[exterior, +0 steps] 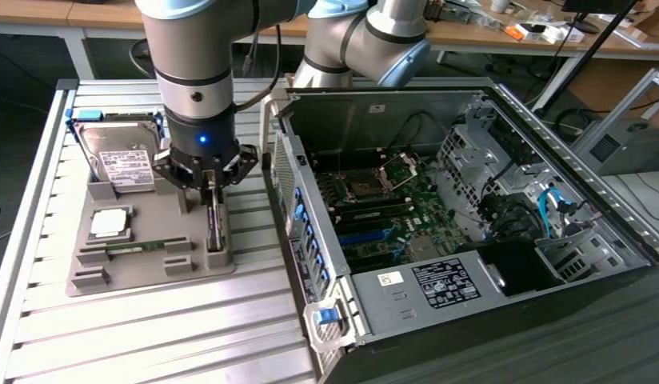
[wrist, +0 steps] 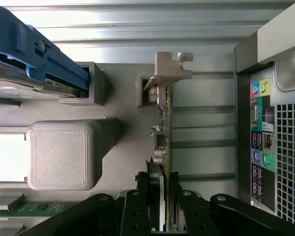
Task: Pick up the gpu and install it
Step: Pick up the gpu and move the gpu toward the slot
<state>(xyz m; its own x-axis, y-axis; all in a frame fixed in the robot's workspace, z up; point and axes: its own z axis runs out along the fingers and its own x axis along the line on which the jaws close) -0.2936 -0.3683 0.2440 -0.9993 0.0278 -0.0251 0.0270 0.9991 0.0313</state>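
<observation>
The gpu point(exterior: 214, 230) is a thin dark card standing on edge in a slot of the grey holder tray point(exterior: 148, 276), at the tray's side nearest the computer case. My gripper point(exterior: 209, 194) points straight down over it. In the wrist view the gpu point(wrist: 163, 123) runs away from the gripper point(wrist: 161, 194), and the two dark fingers point(wrist: 140, 196) sit tight against its two faces at the near end. The card still rests in its slot. The open case point(exterior: 469, 200) shows its motherboard point(exterior: 383, 216) to the exterior view's right.
On the tray stand a hard drive point(exterior: 121, 160) in a blue frame point(wrist: 34, 54), a square processor point(exterior: 109, 222) and a green memory stick point(exterior: 137, 246). The case's rear panel point(wrist: 275, 123) rises close beside the tray. Ribbed metal tabletop point(exterior: 148, 344) lies in front.
</observation>
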